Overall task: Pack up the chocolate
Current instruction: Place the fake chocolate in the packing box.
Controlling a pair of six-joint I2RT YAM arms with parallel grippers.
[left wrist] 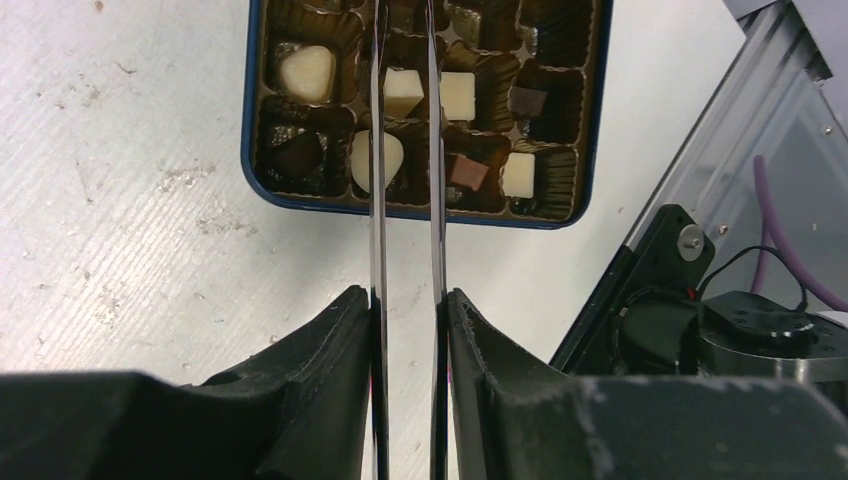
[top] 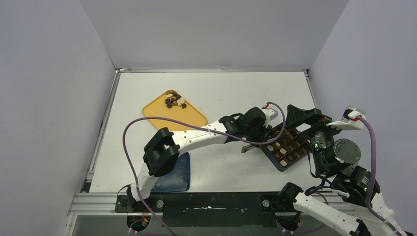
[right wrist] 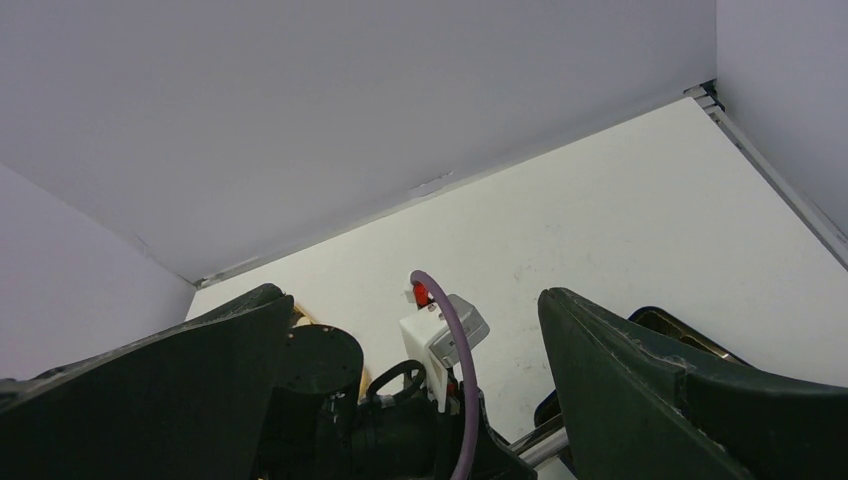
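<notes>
Left claw (left wrist: pixel 408 310) clamped on the metal tongs (left wrist: pixel 377 200), both blades reaching ahead over the blue box (left wrist: pixel 247 150) on the surface (left wrist: pixel 120 220), chocolate (left wrist: pixel 308 72) seated in its cups, right claw (right wrist: pixel 412 300) spread wide, gripping nothing, orange tray (top: pixel 155 112) with loose pieces well apart from both.

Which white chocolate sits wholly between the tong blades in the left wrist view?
The square white piece, framed by the tongs; the heart-like one nearer the camera is crossed by one blade, and the rest lie outside.
</notes>
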